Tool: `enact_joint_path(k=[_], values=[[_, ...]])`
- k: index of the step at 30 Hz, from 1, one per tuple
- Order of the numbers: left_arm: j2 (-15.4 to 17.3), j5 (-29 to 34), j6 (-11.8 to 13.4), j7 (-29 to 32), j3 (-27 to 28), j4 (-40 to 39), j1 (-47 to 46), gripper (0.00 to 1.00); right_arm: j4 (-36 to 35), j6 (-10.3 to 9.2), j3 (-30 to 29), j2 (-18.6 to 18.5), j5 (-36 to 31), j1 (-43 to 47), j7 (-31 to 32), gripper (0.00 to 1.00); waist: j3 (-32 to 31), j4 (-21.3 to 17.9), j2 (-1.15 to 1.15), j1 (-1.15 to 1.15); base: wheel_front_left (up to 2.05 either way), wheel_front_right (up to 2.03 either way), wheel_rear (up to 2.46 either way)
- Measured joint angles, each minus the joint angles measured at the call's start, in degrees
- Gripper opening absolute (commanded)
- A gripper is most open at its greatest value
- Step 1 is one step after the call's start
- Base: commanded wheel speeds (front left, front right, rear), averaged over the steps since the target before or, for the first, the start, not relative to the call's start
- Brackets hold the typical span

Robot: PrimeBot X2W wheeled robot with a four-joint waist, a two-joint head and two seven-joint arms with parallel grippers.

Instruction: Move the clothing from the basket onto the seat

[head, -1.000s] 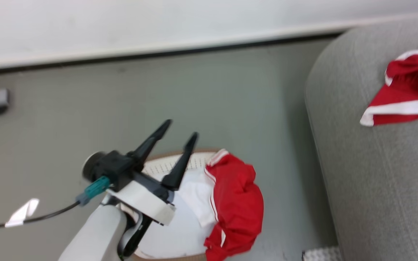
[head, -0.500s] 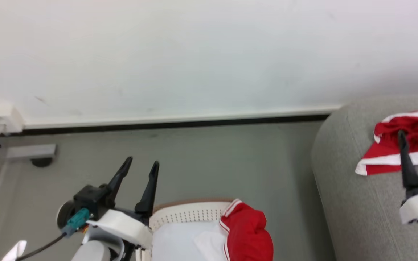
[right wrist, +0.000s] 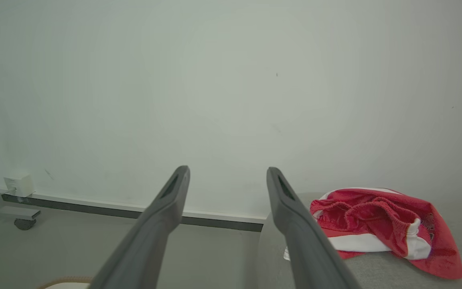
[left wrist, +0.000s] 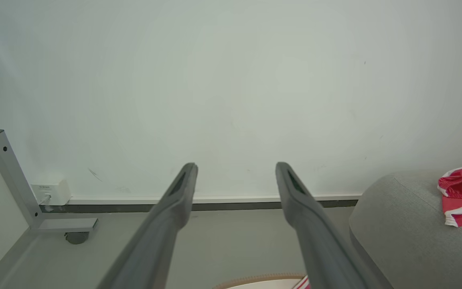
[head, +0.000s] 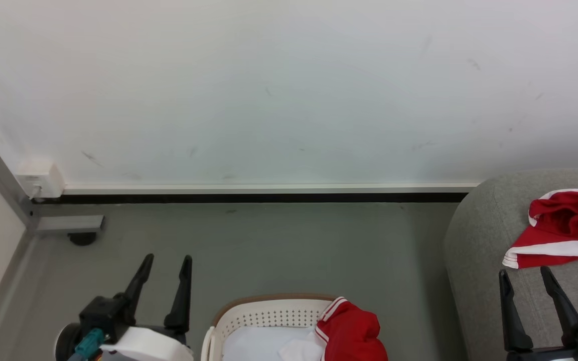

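Lower left of the head view, my left gripper [head: 167, 258] hangs over the grey floor [head: 279, 240], fingers spread apart with nothing between them. Just to its right, at the bottom centre, sits the basket [head: 269, 313], cut off by the frame edge, so I can't see most of its inside.

One red garment [head: 351, 333] is bunched over the basket's right-hand rim, half in and half out. That's my first worry: one clumsy nudge and the cloth slides down the outside wall onto the floor instead of coming up with me.

Second worry: the basket looks light, and a finger catching the rim or one of those holes could tip it or drag it along. There's pale stuff inside beside the red and I can't tell what it is, so a blind pinch could close on the wrong layer. The cloth looks thin and slippery, so a shallow pinch on a hem may let go mid-carry, and a trailing end could snag the rim.

Moving right, the seat [head: 474, 240] takes the right edge, with the other red garment [head: 565, 228] lying on it. My right gripper [head: 524, 273] sits at the lower right, just below that piece, fingers parted and empty. A careless sweep there could hook the laid cloth and pull it off the rounded edge.
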Motion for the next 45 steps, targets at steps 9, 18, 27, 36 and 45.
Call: enact_joint_path(k=[9,18,27,36,45], values=[[-3.18,3.01,-0.7,0.0,3.5,-2.81,4.83,1.0,-3.07,0.0,1.36,1.3,0.0,2.17,-0.01,1.0,0.09,-0.68,0.0,0.01,0.0,0.0,0.0],[-4.23,4.91,-2.02,0.0,4.42,-2.24,4.59,1.0,-3.25,0.0,2.11,1.63,0.05,2.52,-0.01,1.0,0.12,-1.13,0.0,0.01,0.0,0.0,0.0],[-4.85,5.43,-2.57,0.0,5.08,-2.25,4.47,1.0,-3.35,0.0,2.76,1.71,0.97,2.35,-0.01,1.0,0.57,-1.53,0.0,0.01,0.0,0.0,0.0],[-5.06,5.92,-3.04,0.0,5.33,-2.03,4.32,1.0,-3.34,0.0,3.49,1.72,1.14,2.11,-0.01,1.0,1.22,-1.89,0.0,0.02,0.0,0.0,0.0],[-5.2,6.01,-3.3,0.0,3.85,-1.23,2.34,1.0,-2.77,0.0,3.43,1.76,-1.07,-0.23,-0.1,1.0,3.96,-4.11,0.0,0.01,0.0,0.0,0.0]])
